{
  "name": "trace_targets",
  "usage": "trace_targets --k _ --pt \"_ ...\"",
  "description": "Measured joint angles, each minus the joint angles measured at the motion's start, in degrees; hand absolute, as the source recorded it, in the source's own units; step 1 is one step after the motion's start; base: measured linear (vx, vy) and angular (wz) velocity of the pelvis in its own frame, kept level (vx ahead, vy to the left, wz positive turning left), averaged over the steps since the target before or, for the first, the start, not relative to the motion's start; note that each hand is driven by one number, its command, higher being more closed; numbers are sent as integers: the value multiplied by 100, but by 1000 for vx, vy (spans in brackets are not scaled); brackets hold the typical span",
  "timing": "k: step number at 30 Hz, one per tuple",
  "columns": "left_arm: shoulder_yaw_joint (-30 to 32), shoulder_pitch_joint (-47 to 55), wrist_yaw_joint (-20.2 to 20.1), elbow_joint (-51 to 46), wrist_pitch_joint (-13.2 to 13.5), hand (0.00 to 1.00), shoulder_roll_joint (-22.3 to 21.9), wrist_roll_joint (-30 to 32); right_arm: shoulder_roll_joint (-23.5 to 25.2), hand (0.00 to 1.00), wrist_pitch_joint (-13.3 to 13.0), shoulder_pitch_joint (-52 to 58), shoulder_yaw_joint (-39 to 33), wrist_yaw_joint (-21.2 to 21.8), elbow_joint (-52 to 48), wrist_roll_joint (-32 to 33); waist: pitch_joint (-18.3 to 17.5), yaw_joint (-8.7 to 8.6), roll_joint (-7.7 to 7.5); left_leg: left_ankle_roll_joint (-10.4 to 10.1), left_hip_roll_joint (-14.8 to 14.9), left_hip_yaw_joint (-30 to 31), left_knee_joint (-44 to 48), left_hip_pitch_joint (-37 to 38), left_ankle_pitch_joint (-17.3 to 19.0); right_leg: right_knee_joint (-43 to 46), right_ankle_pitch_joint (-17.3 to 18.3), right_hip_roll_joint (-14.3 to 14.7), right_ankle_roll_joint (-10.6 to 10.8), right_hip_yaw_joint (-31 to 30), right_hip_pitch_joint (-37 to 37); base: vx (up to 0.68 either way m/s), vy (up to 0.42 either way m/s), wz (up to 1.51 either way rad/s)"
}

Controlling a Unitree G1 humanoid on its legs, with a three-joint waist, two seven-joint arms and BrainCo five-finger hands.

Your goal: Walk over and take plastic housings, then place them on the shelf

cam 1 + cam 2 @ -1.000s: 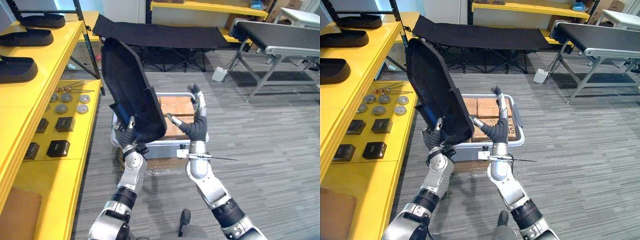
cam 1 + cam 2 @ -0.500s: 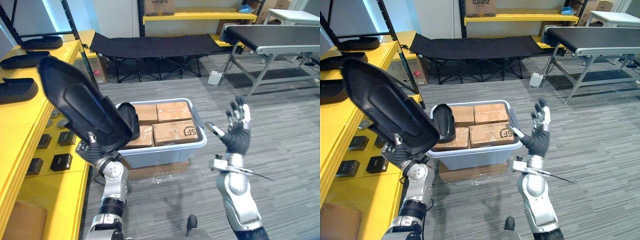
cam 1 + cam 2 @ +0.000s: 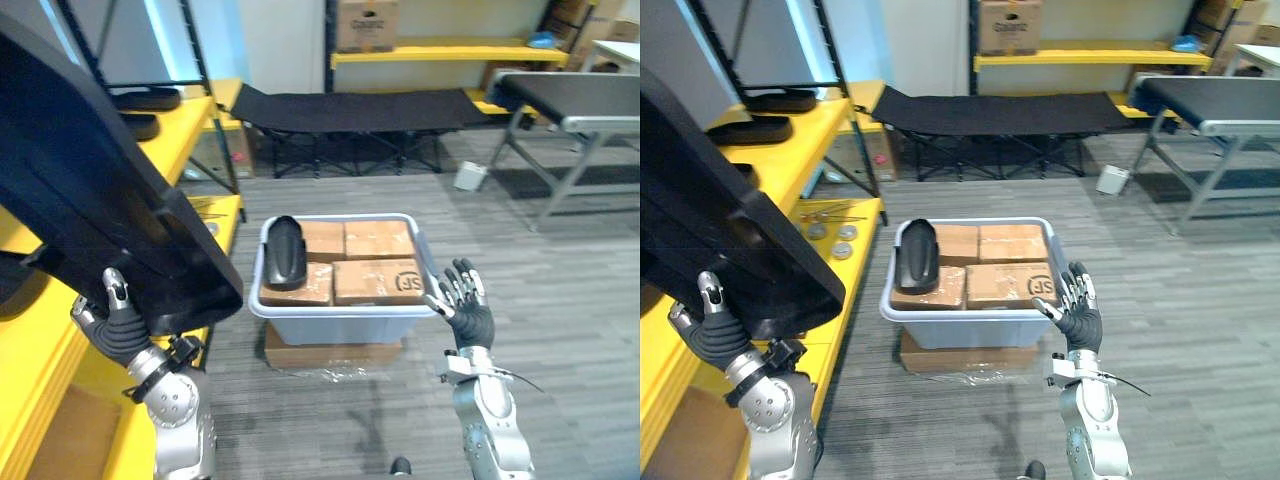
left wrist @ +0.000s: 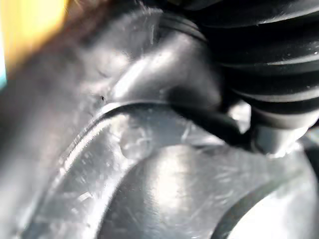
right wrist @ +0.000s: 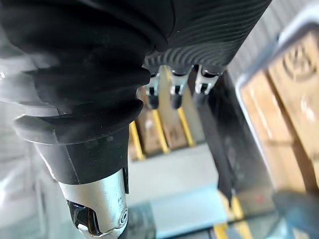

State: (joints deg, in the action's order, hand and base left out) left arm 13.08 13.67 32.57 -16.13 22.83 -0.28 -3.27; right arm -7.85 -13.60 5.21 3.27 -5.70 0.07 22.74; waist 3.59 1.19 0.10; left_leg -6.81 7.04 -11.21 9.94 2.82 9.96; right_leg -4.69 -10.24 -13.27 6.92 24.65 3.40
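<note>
Carrying is judged to be the step in hand: in the left eye view the large housing (image 3: 90, 220) is held high by the left hand (image 3: 118, 330), at about nine o'clock from the bin (image 3: 340, 325) and over the near edge of the yellow shelf (image 3: 200, 125). One digit is seen pressed on the panel's near face and a second beside it at its lower edge, while the rest are hidden, so a pinching grip is inferred. A small housing (image 3: 285, 252) lies on the boxes (image 3: 375, 280) at the bin's ten o'clock corner. The right hand (image 3: 470, 312) is raised at four o'clock from the bin, just beside its rim, with its fingers spread and nothing held. In the right eye view, other dark housings (image 3: 780, 100) are seen lying on the shelf at eleven o'clock from the bin. In the left wrist view a glossy black surface is seen close against the ribbed cover, and a silver finger segment can be made out at the cover's end. In the right wrist view the fingers (image 5: 172, 94) are seen straight and empty. Next, the large housing would need to be swung further toward nine o'clock, levelled and lowered onto a bare stretch of shelf before the grip is released.
</note>
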Motion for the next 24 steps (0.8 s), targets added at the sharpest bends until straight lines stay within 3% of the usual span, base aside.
trace_targets --k 4,10,19,24 --pt "395 408 -347 -461 -196 100 3 340 -1 0 -7 -381 460 174 182 -6 26 300 -33 -1 -26 471 2 -122 -75 0 45 -11 -14 486 215 -4 -4 56" --pt "788 747 -888 -770 -208 100 29 394 10 0 -22 -748 1042 453 364 -113 69 734 -110 12 -138 978 26 -291 -139 0 153 -67 74 1012 440 -2 24 49" --pt "1596 1196 -807 -775 -199 100 11 374 -187 0 -136 -1379 1096 855 856 -100 224 1093 -87 12 -185 1317 76 -351 -141 4 290 -57 74 1432 711 13 24 22" --pt "1684 1228 -1105 -910 11 100 -33 93 -164 0 -117 -1392 1034 827 978 -166 419 1140 -209 22 -432 2138 -53 -519 -347 85 540 -102 176 2429 1206 63 -16 99"
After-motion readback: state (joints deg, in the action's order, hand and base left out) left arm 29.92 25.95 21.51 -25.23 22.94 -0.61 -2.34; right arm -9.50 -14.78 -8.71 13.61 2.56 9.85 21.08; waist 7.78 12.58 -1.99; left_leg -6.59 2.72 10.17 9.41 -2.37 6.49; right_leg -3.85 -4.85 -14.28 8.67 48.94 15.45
